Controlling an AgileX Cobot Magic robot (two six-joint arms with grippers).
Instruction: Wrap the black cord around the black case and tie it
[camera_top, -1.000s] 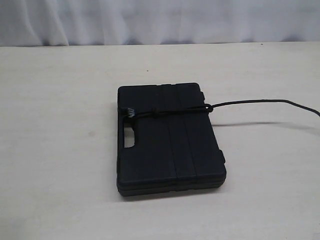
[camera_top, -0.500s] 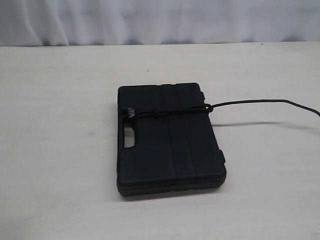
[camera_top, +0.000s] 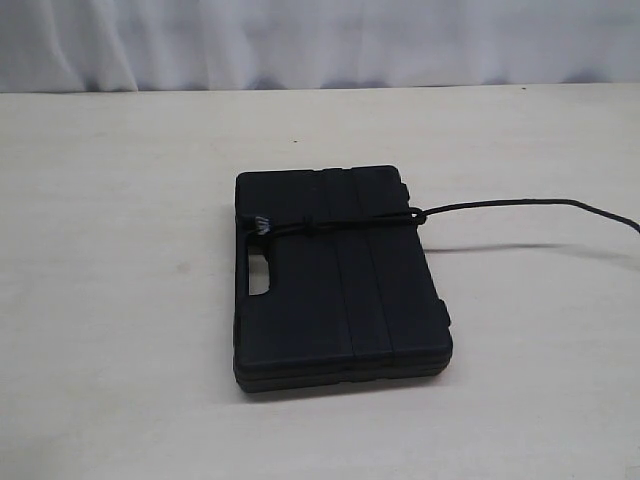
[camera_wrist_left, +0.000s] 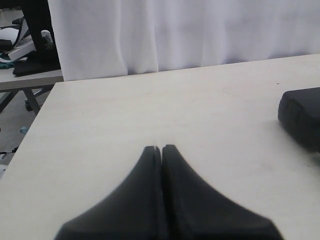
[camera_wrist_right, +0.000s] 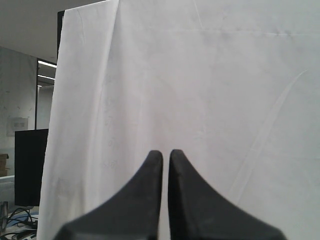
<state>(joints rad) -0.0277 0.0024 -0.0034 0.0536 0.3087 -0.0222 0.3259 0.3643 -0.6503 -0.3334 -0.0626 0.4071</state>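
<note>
Both left tool (camera_wrist_left: 161, 148) and right tool (camera_wrist_right: 165, 152) pressed together; pale table (camera_top: 120, 200), white curtain (camera_top: 320, 40) behind.

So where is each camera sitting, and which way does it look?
Exterior view: off the arms, above the table, looking down at the black case with the black cord across it; no robot part shows.
Left wrist view: on the left arm, low over the table, facing the white curtain; the shut left gripper shows.
Right wrist view: on the right arm, facing the curtain; the shut right gripper shows.
Shared: exterior and left wrist views both show the case.
</note>
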